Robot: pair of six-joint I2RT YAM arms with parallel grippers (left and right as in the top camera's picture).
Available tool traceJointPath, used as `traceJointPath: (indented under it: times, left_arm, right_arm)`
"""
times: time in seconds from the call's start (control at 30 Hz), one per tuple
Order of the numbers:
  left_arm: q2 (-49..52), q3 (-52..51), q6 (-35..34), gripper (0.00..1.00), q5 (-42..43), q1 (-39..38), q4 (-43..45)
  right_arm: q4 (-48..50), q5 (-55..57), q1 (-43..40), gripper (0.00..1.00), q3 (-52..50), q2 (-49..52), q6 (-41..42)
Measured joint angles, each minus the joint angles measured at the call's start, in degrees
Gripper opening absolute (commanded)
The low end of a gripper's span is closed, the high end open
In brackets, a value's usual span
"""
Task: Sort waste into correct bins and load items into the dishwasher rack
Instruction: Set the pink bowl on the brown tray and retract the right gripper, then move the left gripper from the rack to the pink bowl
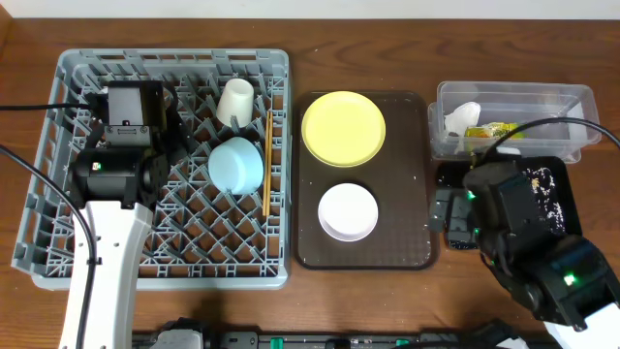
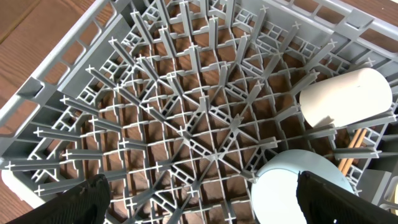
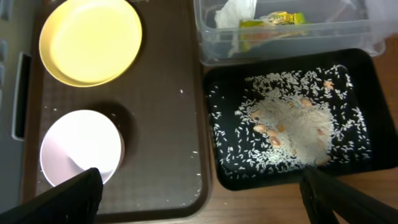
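While the left gripper (image 2: pixel 214 202) and right gripper (image 3: pixel 208 202) are open and empty, the cup (image 1: pixel 235 100), blue bowl (image 1: pixel 235 163) and chopsticks (image 1: pixel 266 160) lie in the rack (image 1: pixel 213 278). The yellow plate (image 1: pixel 343 128) and white bowl (image 1: pixel 348 211) sit on the brown tray (image 1: pixel 407 213). The wrapper (image 1: pixel 489 129) and tissue (image 1: pixel 460 116) are in the clear tub (image 1: pixel 513 90), and the crumbs (image 3: pixel 289 127) are in the black tray (image 3: pixel 373 124).

Bright, even light; pics sharp.

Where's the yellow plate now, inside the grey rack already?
No, the yellow plate lies on the brown serving tray beside the grey rack, next to the small white bowl.
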Motion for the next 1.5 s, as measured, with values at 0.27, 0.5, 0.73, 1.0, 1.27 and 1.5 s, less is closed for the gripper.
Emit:
traceJointPath:
  times: [0.27, 0.5, 0.73, 1.0, 1.27, 1.5]
  left_arm:
    - [0.0, 0.0, -1.9, 0.95, 6.7, 0.0, -0.6]
    - [0.0, 0.2, -2.9, 0.06, 20.5, 0.0, -16.6]
    - [0.0, 0.2, -2.9, 0.06, 26.6, -3.4, -26.1]
    - [0.0, -3.0, -3.3, 0.26, 28.3, -17.5, -21.9]
    - [0.0, -11.8, -7.2, 0.40, 28.7, -31.9, -3.3]
    - [1.7, -14.6, -8.7, 0.43, 24.4, -41.7, 10.8]
  right_arm:
    - [0.0, 0.0, -0.3, 0.99, 0.0, -0.1, -0.2]
    - [-0.1, 0.1, -0.3, 0.99, 0.0, -0.1, -0.2]
    - [-0.1, 0.1, -0.3, 0.99, 0.0, -0.1, -0.2]
    - [-0.1, 0.0, -0.3, 0.99, 0.0, -0.1, -0.2]
    - [-0.1, 0.0, -0.3, 0.99, 0.0, -0.1, -0.2]
    - [-0.1, 0.0, -0.3, 0.99, 0.0, -0.1, -0.2]
